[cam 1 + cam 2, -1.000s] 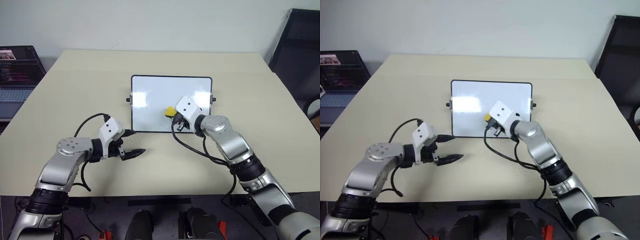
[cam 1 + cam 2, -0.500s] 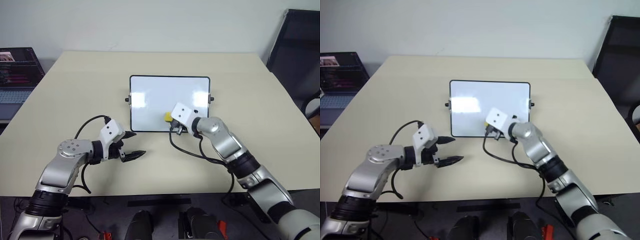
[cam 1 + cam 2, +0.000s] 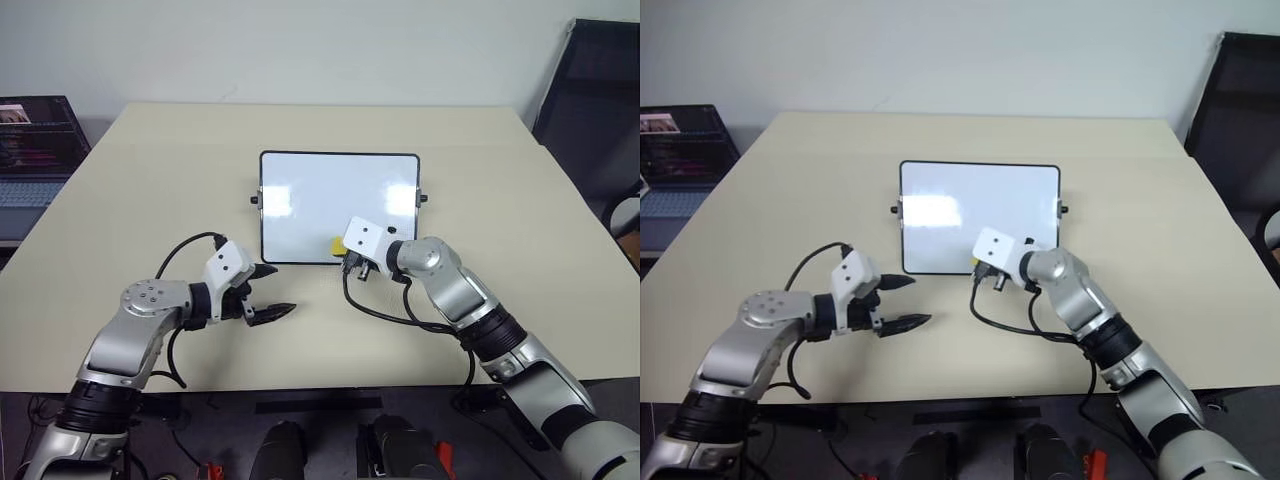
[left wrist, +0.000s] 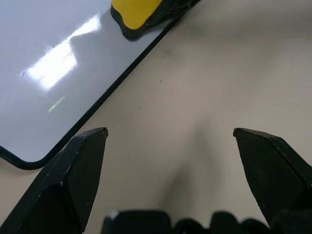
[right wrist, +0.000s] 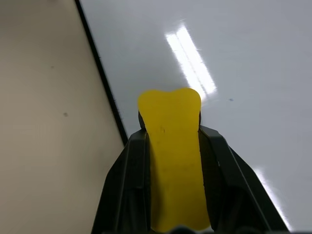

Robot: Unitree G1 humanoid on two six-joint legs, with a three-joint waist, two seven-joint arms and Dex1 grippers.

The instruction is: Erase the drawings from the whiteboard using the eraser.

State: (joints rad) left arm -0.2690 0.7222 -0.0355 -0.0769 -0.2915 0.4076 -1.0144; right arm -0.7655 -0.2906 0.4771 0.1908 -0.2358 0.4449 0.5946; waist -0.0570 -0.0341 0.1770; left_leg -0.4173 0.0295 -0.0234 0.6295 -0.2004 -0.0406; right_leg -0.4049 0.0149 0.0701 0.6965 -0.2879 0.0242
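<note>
Eraser point(image 5: 173, 161), a small bright yellow rectangular block, sits pinched between the right gripper's point(image 3: 345, 254) two black fingers, so it can be dragged flat across the glossy white rectangular whiteboard point(image 3: 320, 195) with its thin black frame. It rests at the board's near edge, towards the middle, probably ending a stroke. The board lies flat at the middle of the beige desk point(image 3: 120, 190), within reach of both arms. No drawings are visible on its surface. The left gripper point(image 3: 268, 290) rests on the desk just off the board's near left corner, jaws spread and empty, likely kept clear of the wiping.
</note>
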